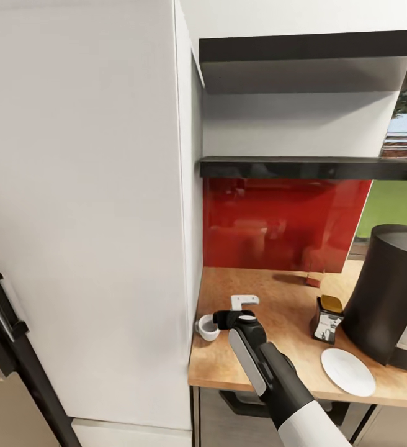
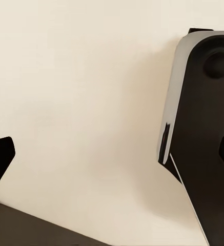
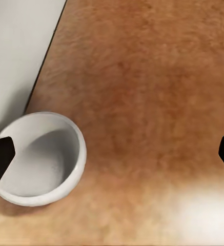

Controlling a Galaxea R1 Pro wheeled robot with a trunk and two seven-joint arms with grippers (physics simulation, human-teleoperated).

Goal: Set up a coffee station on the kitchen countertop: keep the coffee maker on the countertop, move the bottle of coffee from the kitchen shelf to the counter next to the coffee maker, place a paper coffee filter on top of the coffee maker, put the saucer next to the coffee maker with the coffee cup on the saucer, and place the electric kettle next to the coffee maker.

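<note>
Your right claw (image 3: 112,154) spread wide above counter (image 1: 278,304), coffee cup (image 3: 37,159) upright beside one fingertip; saucer (image 1: 348,371) near coffee maker (image 1: 386,292). Left claw state unclear.

Coffee cup (image 1: 207,327) tight against tall cabinet (image 1: 104,217), open countertop (image 1: 278,298) rightward

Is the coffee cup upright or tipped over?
Upright: the coffee cup sits on the countertop with its open mouth facing up, empty inside.
</note>
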